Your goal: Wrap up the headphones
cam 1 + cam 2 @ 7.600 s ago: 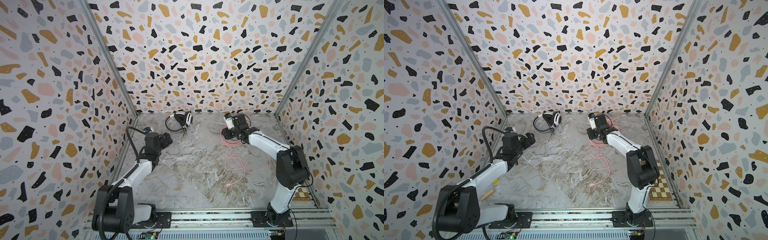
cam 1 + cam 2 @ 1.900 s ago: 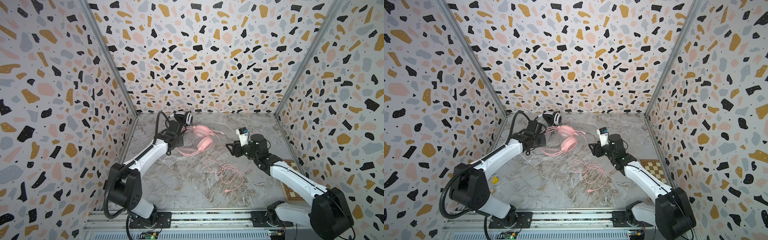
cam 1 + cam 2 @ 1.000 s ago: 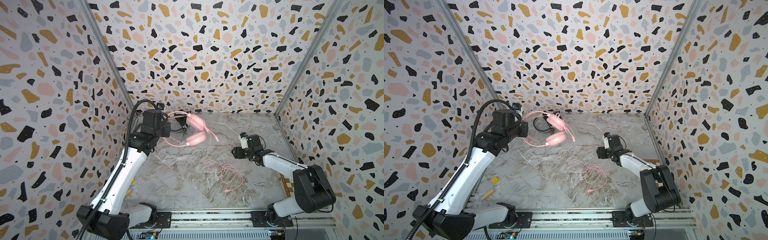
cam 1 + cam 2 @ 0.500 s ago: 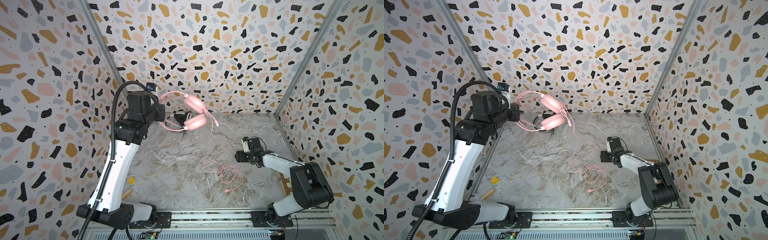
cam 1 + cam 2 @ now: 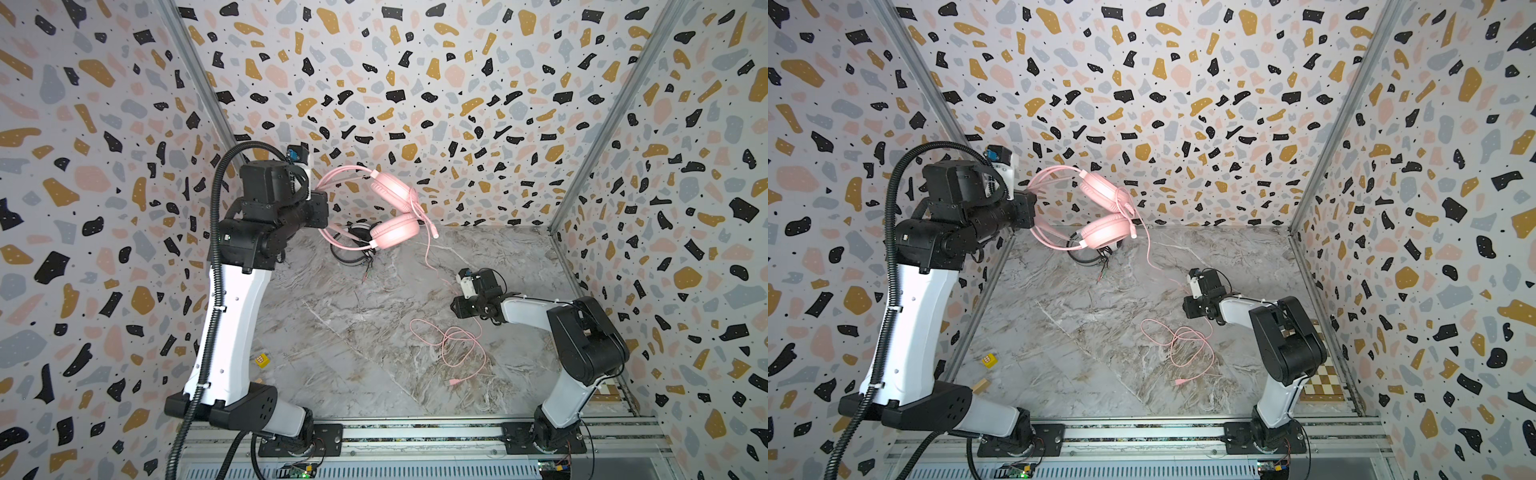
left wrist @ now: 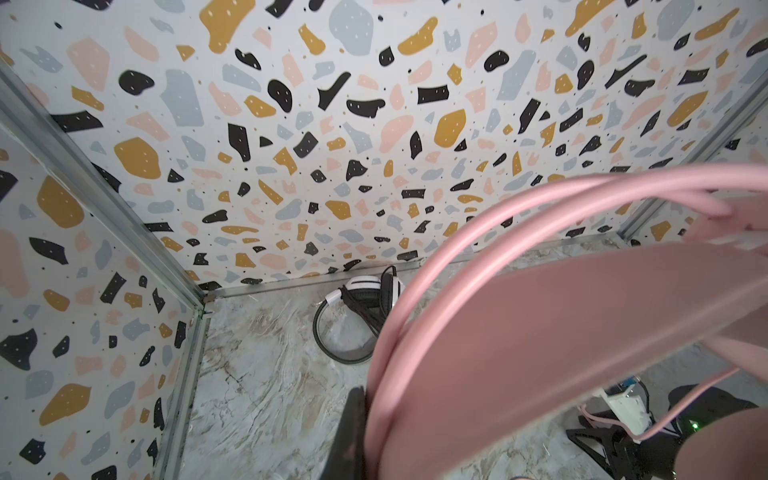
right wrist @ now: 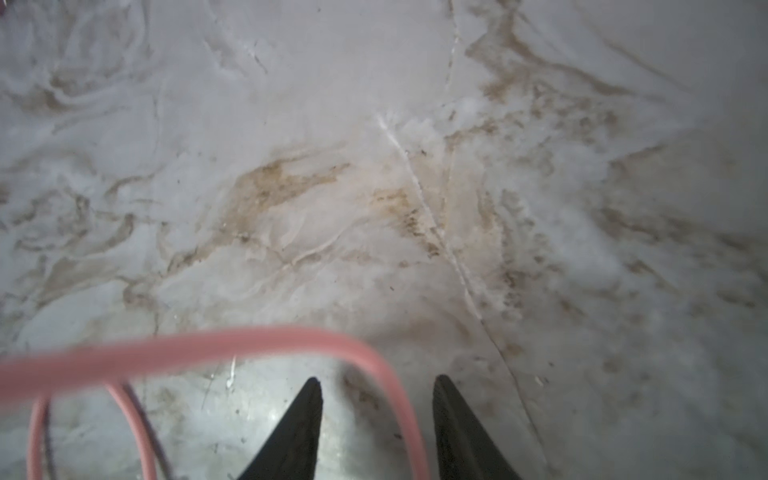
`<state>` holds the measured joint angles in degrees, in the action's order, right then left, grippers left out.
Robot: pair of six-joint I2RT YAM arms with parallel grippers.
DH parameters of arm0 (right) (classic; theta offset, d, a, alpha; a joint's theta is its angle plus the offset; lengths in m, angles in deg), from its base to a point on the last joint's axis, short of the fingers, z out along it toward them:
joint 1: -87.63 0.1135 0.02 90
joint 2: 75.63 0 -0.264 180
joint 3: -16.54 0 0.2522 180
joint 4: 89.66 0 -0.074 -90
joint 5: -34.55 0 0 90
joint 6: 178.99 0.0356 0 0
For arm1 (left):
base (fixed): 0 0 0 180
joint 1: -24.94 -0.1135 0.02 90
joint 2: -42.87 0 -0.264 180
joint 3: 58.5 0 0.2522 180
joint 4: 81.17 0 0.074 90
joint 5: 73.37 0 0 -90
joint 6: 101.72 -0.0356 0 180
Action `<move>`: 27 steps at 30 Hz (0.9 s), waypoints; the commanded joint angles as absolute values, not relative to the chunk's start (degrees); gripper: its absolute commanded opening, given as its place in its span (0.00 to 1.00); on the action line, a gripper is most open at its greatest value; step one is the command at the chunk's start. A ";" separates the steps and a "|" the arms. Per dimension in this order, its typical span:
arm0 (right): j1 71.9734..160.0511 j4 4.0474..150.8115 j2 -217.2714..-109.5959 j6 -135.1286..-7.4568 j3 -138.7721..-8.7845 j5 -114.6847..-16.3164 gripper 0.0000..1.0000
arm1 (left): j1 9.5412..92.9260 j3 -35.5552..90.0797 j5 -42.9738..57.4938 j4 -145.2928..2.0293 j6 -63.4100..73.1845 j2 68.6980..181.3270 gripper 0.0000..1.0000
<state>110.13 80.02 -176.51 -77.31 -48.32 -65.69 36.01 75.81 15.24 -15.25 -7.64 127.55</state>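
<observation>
The all-pink over-ear headphones (image 5: 394, 233) hang in the air over the back of the marble-patterned table (image 5: 353, 332), band sideways, the two padded cups stacked one above the other. The left gripper (image 5: 323, 198) is clamped on the thin pink headband at the far end from the cups, and the left wrist view shows one dark finger hard against the band. The long pink cable (image 7: 208, 347) drops off the cups and slants down across the table. In both top views that line runs from about 11 o'clock to 5 o'clock, straight to the right gripper (image 5: 459, 311) low over the marble. That is the relation that counts: the headphones lie up at about 10 o'clock from the right gripper, and the cable's long axis points right at it. In the right wrist view the two black fingertips stand apart with the cable passing between them, nearer one tip, with floor showing in the gap, so I judge it straddled and not yet pinched. The slack sits in loose loops at the right gripper's 6 o'clock, plug end nearest the rail. The right arm is plainly the nearer one to the cable. The white headset with black pads (image 6: 362, 296) lies on the table at the back wall, below the pink pair and apart from them.
</observation>
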 commanded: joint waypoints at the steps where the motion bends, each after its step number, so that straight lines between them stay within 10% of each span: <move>1: 109.85 81.47 -175.06 -78.48 -48.44 -65.43 0.31 | 35.16 77.99 13.61 -19.31 -4.82 126.78 0.00; 5: 108.90 80.79 -173.36 -79.08 -47.91 -65.63 0.01 | 34.61 78.07 13.39 -19.81 -3.97 127.67 0.00; 27: 125.19 54.81 -154.83 -77.59 -65.93 -68.50 0.00 | 41.32 52.42 10.99 -43.34 11.94 130.81 0.00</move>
<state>124.14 59.87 -156.32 -77.51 -59.38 -68.75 38.29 53.21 9.56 -35.29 10.41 132.04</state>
